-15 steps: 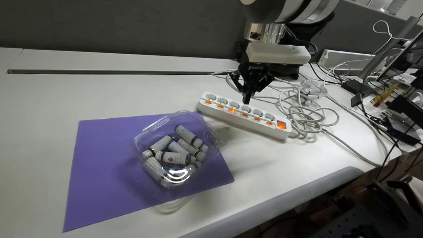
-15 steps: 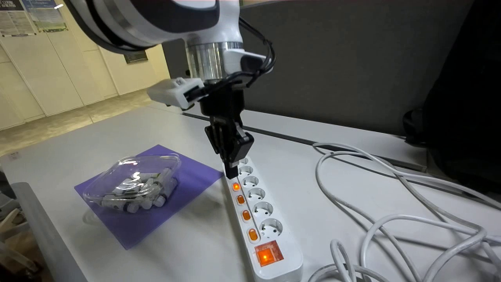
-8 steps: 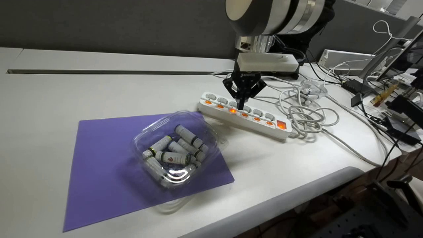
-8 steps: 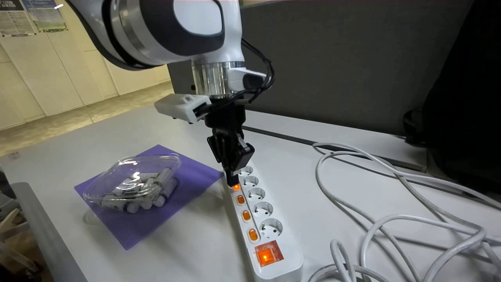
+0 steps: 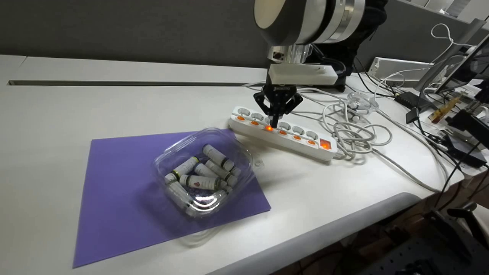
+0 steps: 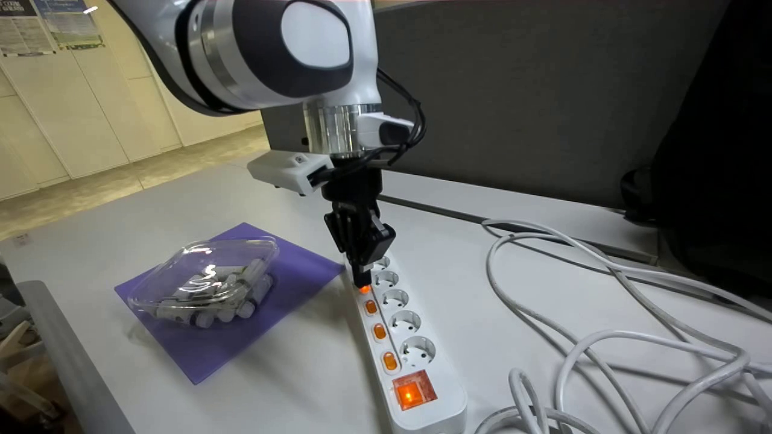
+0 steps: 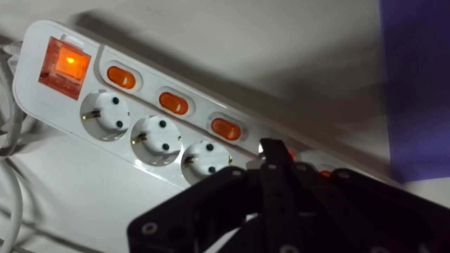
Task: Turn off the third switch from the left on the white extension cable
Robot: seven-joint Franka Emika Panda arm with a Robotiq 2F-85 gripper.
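White desk (image 5: 49, 114), grey along one edge (image 5: 324, 236); plain purple sheet (image 5: 118, 194); white strip (image 5: 280, 140) with orange switches (image 7: 174, 103); black end effector (image 6: 362, 278).

In both exterior views the white surface (image 5: 57, 110) is bright and fairly evenly lit, its shadows soft and pale. In an exterior view, white glare streaks the clear tub (image 5: 205, 209), low and left of centre, and the third switch from the left (image 5: 268, 128) glows orange near mid-frame. The wrist view is dimmer: a broad, soft shadow lies above the power strip (image 7: 200, 114), a large switch (image 7: 68, 65) glows orange at upper left, and the jaws at the bottom are near black and blurred.
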